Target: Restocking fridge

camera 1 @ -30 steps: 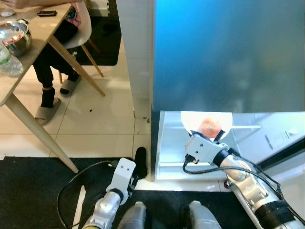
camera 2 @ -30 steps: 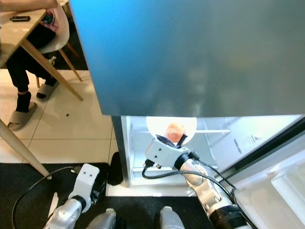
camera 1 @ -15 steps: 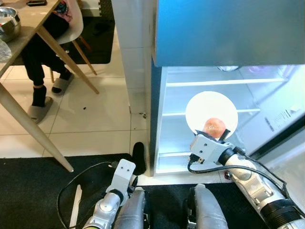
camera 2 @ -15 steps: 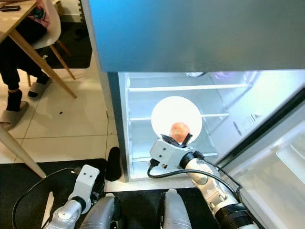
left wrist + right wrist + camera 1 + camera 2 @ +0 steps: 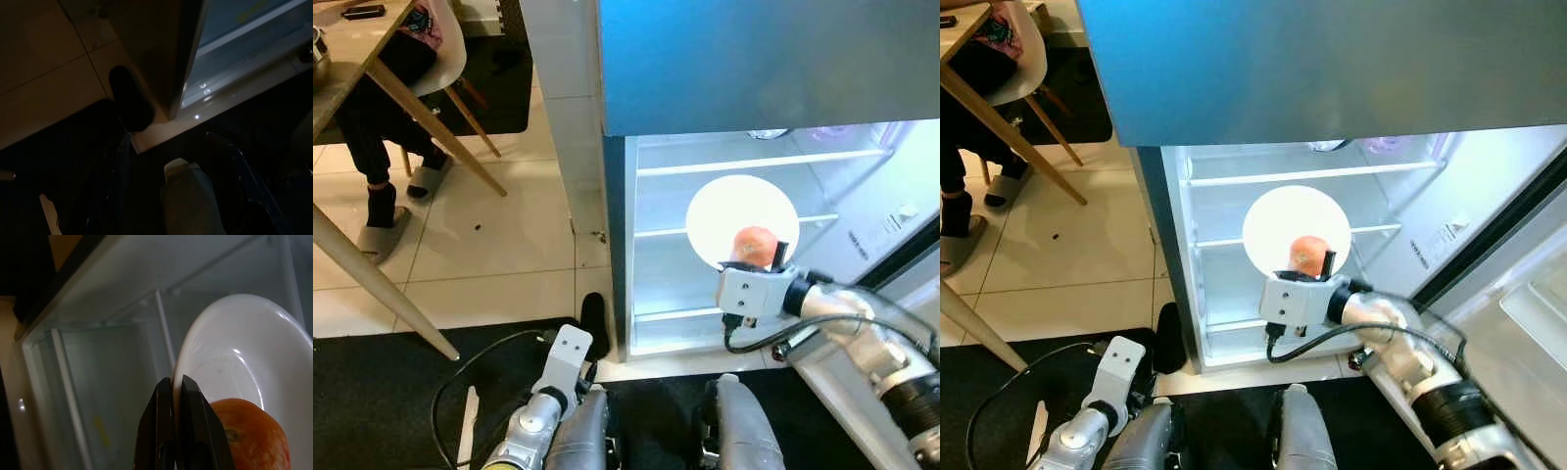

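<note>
Plate (image 5: 741,220): white and round, pinched at its near rim by the right gripper (image 5: 172,391), in front of the open fridge (image 5: 656,245), level with the gap between its upper and middle shelves.
Jaw state, right: the two black fingers (image 5: 193,421) are closed tight on the rim, one on each face, as the right wrist view shows.
Fruit on plate: an orange-red tomato (image 5: 756,245) lies on the dish right beside the fingers, on the near part of the plate.
Direction from jaws: the plate extends away from the gripper toward the fridge interior, so its free edge leads and the grip trails.
Shelf relation: the glass shelf (image 5: 666,232) crosses behind the plate in the head views; whether the far rim is already over it cannot be told.
Judged next move: a forward push into the compartment, keeping the plate level so the tomato does not roll.
Nearer arm: the right arm reaches into the doorway.
Left gripper (image 5: 570,350): hangs low beside the robot's legs over the dark mat (image 5: 382,392); its finger state cannot be told.
Off to the left: a person's legs (image 5: 382,176) at a table (image 5: 342,88).
</note>
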`<state>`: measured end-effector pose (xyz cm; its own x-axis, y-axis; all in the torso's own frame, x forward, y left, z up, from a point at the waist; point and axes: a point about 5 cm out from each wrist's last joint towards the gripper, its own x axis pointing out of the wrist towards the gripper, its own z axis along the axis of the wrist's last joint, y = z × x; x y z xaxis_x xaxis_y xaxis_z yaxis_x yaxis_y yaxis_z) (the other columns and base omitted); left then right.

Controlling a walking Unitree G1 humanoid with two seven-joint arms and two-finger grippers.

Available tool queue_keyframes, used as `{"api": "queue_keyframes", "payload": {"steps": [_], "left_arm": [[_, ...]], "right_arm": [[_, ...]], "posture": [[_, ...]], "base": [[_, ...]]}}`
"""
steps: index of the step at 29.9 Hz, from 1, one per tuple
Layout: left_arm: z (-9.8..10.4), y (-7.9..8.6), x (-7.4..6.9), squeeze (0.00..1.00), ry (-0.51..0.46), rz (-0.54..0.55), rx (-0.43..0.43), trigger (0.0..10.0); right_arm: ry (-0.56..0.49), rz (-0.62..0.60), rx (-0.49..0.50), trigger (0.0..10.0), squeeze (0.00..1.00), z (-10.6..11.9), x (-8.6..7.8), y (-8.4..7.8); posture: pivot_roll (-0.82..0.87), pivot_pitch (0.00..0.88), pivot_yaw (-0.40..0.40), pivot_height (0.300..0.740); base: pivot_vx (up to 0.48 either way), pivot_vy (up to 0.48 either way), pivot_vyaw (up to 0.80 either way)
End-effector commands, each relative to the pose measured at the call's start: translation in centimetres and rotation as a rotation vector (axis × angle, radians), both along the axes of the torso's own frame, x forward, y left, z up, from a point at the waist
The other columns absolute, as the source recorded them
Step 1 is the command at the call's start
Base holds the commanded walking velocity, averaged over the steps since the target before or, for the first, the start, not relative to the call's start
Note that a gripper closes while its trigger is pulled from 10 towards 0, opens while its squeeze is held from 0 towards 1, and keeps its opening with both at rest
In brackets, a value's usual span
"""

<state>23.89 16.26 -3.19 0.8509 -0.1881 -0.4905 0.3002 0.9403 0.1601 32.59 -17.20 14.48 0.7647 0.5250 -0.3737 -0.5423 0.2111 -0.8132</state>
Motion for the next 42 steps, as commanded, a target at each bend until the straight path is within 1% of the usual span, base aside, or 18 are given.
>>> {"api": "queue_keyframes", "payload": {"steps": [1, 2, 4, 6, 17, 22, 23, 25, 27, 28, 29, 30, 31, 32, 36, 38, 39, 42], "left_arm": [[-0.4, 0.4, -0.6, 0.0, 0.027, -0.011, 0.019, 10.0], [-0.4, 0.4, -0.6, 0.0, 0.027, -0.011, 0.019, 10.0], [-0.4, 0.3, -0.6, 0.0, 0.025, -0.013, 0.017, 10.0], [-0.4, 0.3, -0.6, 0.0, 0.024, -0.013, 0.016, 10.0], [-0.4, 0.5, -0.6, 0.0, 0.028, -0.019, 0.022, 10.0], [0.1, -0.3, -0.3, 0.0, -0.006, -0.088, 0.015, 10.0], [0.4, -0.8, -0.2, 0.0, -0.025, -0.122, 0.005, 10.0], [2.0, -2.9, 0.4, 0.0, -0.113, -0.272, -0.041, 10.0], [3.3, -4.4, 0.6, 0.0, -0.164, -0.372, -0.075, 10.0], [3.8, -4.9, 0.6, 0.0, -0.179, -0.413, -0.089, 10.0], [3.8, -4.9, 0.6, 0.0, -0.179, -0.413, -0.089, 10.0], [4.3, -5.5, 0.7, 0.0, -0.194, -0.451, -0.104, 10.0], [5.4, -6.5, 1.1, 0.0, -0.241, -0.487, -0.122, 10.0], [5.4, -6.5, 1.1, 0.0, -0.241, -0.487, -0.122, 10.0], [7.2, -7.6, 2.0, 0.0, -0.321, -0.493, -0.146, 10.0], [8.7, -8.4, 2.7, 0.0, -0.381, -0.483, -0.173, 10.0], [8.7, -8.4, 2.7, 0.0, -0.381, -0.483, -0.173, 10.0], [10.6, -8.9, 3.2, 0.0, -0.456, -0.467, -0.197, 10.0]], "right_arm": [[-0.041, 0.064, 0.012, 10.0, 0.0, 1.9, 0.5, 0.7], [-0.041, 0.064, 0.012, 10.0, 0.0, 1.9, 0.5, 0.7], [-0.066, 0.059, 0.042, 10.0, 0.0, 3.2, 1.3, 1.0], [-0.073, 0.047, 0.052, 10.0, 0.0, 3.4, 1.6, 1.0], [-0.046, 0.03, 0.068, 10.0, 0.0, 2.9, 1.6, 0.9], [-0.06, 0.023, 0.065, 10.0, 0.0, 3.3, 1.9, 0.5], [-0.065, 0.022, 0.061, 10.0, 0.0, 3.4, 2.0, 0.5], [-0.069, 0.025, 0.06, 10.0, 0.0, 3.6, 2.1, 0.4], [-0.07, 0.028, 0.059, 10.0, 0.0, 3.8, 2.1, 0.3], [-0.072, 0.031, 0.056, 10.0, 0.0, 4.0, 2.1, 0.2], [-0.072, 0.031, 0.056, 10.0, 0.0, 4.0, 2.1, 0.2], [-0.074, 0.032, 0.053, 10.0, 0.0, 4.1, 2.2, 0.2], [-0.081, 0.034, 0.047, 10.0, 0.0, 4.6, 2.3, -0.1], [-0.081, 0.034, 0.047, 10.0, 0.0, 4.6, 2.3, -0.1], [-0.103, 0.034, 0.038, 10.0, 0.0, 5.6, 2.5, -0.4], [-0.127, 0.048, 0.031, 10.0, 0.0, 6.7, 2.7, -0.5], [-0.127, 0.048, 0.031, 10.0, 0.0, 6.7, 2.7, -0.5], [-0.169, 0.095, 0.025, 10.0, 0.0, 9.0, 2.6, -0.1]], "posture": [[-0.08, 0.181, 0.008, 0.633], [-0.08, 0.181, 0.008, 0.633], [-0.07, 0.182, 0.008, 0.633], [-0.07, 0.182, 0.009, 0.633], [-0.07, 0.186, 0.018, 0.599], [-0.08, 0.186, 0.018, 0.589], [-0.07, 0.186, 0.017, 0.589], [-0.07, 0.186, 0.015, 0.589], [-0.07, 0.185, 0.015, 0.589], [-0.08, 0.185, 0.016, 0.589], [-0.08, 0.185, 0.016, 0.589], [-0.08, 0.184, 0.016, 0.589], [-0.08, 0.184, 0.018, 0.589], [-0.08, 0.184, 0.018, 0.589], [-0.08, 0.183, 0.019, 0.589], [-0.09, 0.183, 0.019, 0.589], [-0.09, 0.183, 0.019, 0.589], [-0.09, 0.184, 0.016, 0.589]], "base": [[0.0, 0.0, 0.0], [0.0, 0.0, 0.0], [0.0, 0.0, 0.0], [0.0, 0.0, 0.0], [0.0, 0.0, 0.0], [0.0, 0.0, 0.0], [0.0, 0.0, 0.0], [0.0, 0.0, 0.0], [0.0, 0.0, 0.0], [0.0, 0.0, 0.0], [0.0, 0.0, 0.0], [0.0, 0.0, 0.0], [0.0, 0.0, 0.0], [0.0, 0.0, 0.0], [0.0, 0.0, 0.0], [0.0, 0.0, 0.0], [0.0, 0.0, 0.0], [0.0, 0.0, 0.0]]}}
